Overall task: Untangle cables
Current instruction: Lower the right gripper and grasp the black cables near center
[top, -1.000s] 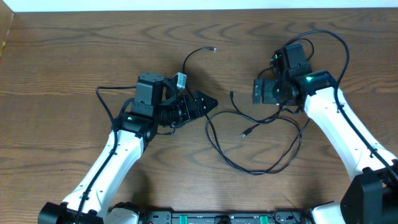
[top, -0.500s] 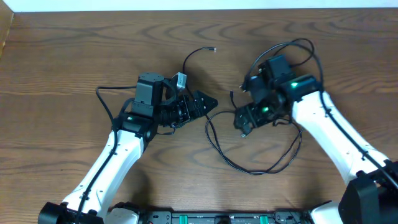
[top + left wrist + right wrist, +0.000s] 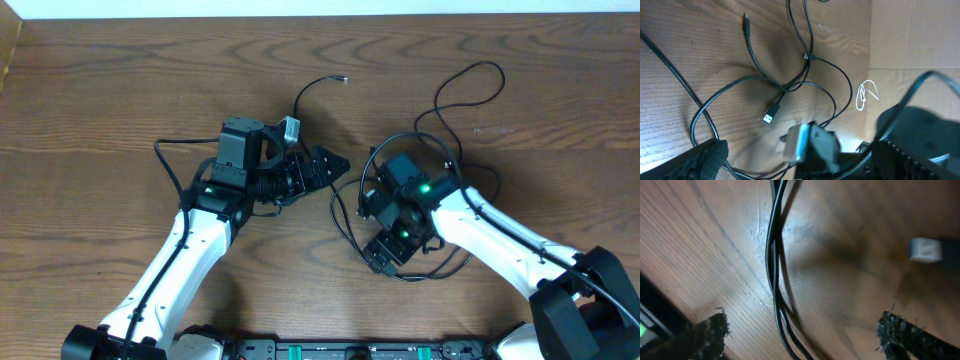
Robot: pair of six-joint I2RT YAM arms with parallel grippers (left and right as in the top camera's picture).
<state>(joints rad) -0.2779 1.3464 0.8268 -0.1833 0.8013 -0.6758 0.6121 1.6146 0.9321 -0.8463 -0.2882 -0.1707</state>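
Black cords (image 3: 774, 255), thin, light and limp, sprawl on the wooden table (image 3: 100, 80). Nearest, the right gripper (image 3: 382, 255) straddles two strands, fingers apart. Beyond, the left gripper (image 3: 325, 168) also gapes. Probably best pinched on a single strand, clear of crossings.

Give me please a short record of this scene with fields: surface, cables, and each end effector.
Surface: wooden table
Cables: black cables crossing in a loose tangle, a USB plug lying free
Left end effector: open, beside the tangle
Right end effector: open, low over the table, two black cables pass between its fingers, not pinched
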